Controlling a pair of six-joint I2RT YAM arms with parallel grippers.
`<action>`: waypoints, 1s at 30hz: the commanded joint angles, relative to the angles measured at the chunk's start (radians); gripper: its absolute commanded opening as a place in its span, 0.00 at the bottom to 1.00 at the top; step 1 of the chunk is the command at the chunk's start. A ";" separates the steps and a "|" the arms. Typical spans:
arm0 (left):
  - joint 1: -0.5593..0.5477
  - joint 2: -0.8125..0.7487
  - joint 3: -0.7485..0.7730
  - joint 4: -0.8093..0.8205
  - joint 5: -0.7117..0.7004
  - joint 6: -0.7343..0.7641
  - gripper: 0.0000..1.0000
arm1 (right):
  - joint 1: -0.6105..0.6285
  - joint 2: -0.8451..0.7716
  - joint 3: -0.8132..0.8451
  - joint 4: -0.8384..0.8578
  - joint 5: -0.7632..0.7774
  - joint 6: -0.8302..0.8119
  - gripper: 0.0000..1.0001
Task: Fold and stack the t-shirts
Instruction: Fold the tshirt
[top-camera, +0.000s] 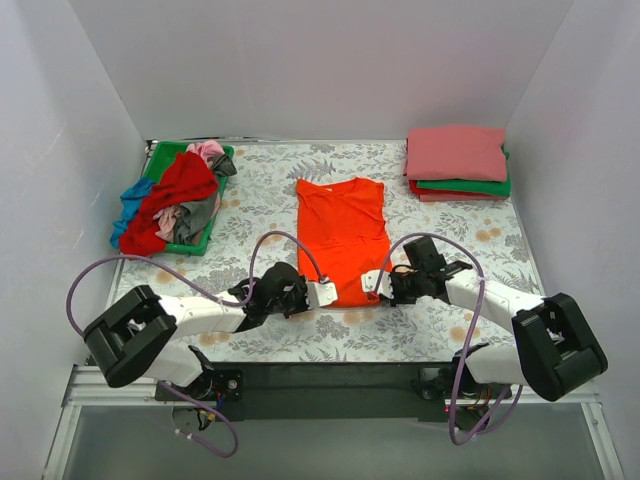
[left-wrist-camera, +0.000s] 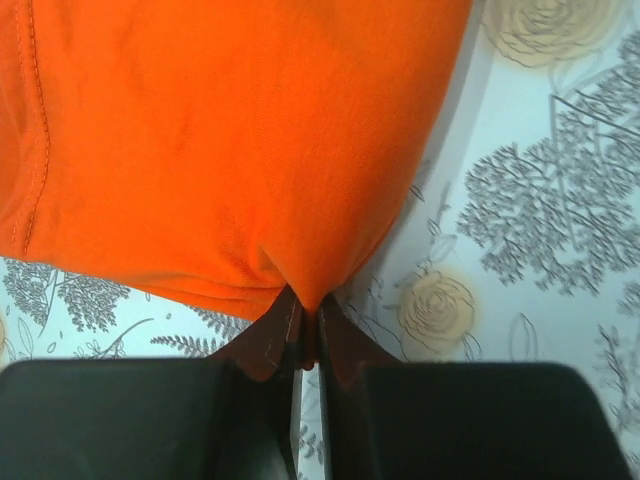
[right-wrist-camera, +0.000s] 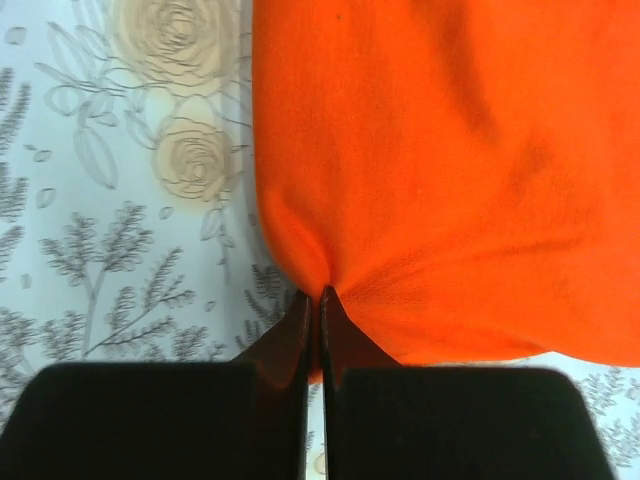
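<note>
Top external: plain orange-red t-shirt (top-camera: 342, 228)

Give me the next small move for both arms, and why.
Probably raise both corners together and carry them toward the far end: the left gripper and right gripper are each shut on a near hem corner of the orange-red t-shirt, which lies flat, not yet folded crosswise.

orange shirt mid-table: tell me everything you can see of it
The orange t-shirt is plain orange-red cloth, folded lengthwise into a narrow strip, neckline at the far end. It lies flat on the floral table cloth, mid-table. A stitched seam shows in the left wrist view. The left tool is shut on its near left corner, the right tool on its near right corner, puckering the cloth there.
</note>
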 joint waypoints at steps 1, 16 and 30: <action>0.000 -0.101 -0.021 -0.106 0.099 0.015 0.00 | 0.006 -0.017 0.018 -0.189 -0.076 -0.026 0.01; -0.109 -0.455 0.003 -0.409 0.326 -0.108 0.00 | 0.010 -0.264 0.243 -0.558 -0.135 0.084 0.01; 0.371 -0.132 0.209 -0.091 0.556 -0.111 0.00 | -0.071 0.305 0.866 -0.375 -0.009 0.288 0.01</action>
